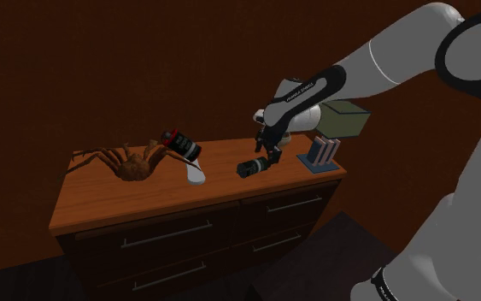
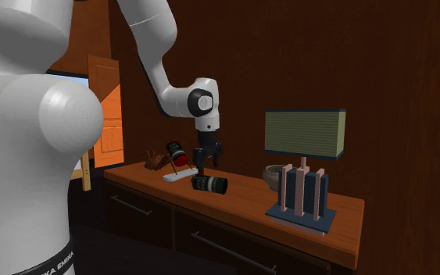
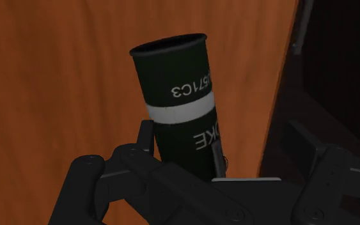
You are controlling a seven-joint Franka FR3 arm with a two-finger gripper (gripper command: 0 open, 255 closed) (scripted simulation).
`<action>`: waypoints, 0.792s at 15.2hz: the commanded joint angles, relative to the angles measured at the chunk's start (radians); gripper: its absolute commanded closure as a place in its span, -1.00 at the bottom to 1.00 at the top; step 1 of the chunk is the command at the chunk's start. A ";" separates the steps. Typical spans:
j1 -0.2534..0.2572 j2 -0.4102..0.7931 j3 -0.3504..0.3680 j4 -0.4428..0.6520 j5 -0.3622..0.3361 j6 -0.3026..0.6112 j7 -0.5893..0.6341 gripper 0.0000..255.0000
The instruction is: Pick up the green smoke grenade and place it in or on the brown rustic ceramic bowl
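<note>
**Q:** What lies before you, left to right in the shoulder view?

**A:** A wooden dresser [image 1: 144, 201] carries a brown crab figure [image 1: 127, 162], then a tipped dark can [image 1: 181, 143] with a red end. Next comes the dark green grenade [image 1: 251, 168]. Your gripper [image 1: 266, 156] is open at its fuse end, with the body lying sideways on the top. The brown bowl [image 2: 273, 176] sits further along, just beside the lamp [image 1: 346, 119] base.

**Q:** What might go wrong?

**A:** If you grip it far off-centre, it could swing or slip in transit. The lamp crowds the bowl, so you could clip it on approach.

**Q:** Any writing?

**A:** "571C3" and "KE" flank a white band on the grenade. The arm [image 2: 23, 156] reads "KA EMIKA".
</note>
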 commanded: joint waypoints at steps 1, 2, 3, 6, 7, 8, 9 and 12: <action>-0.014 0.070 0.033 0.051 0.038 0.025 -0.097 -1.00; -0.022 0.098 0.047 0.073 0.050 0.034 -0.131 -1.00; -0.025 0.110 0.052 0.075 0.055 0.044 -0.135 -1.00; -0.033 0.148 0.064 0.083 0.073 0.073 -0.147 -1.00; -0.036 0.161 0.068 0.085 0.079 0.083 -0.152 -1.00; -0.039 0.173 0.072 0.089 0.085 0.092 -0.156 -1.00; -0.042 0.186 0.076 0.092 0.090 0.102 -0.160 -1.00; -0.043 0.194 0.079 0.094 0.093 0.107 -0.162 -1.00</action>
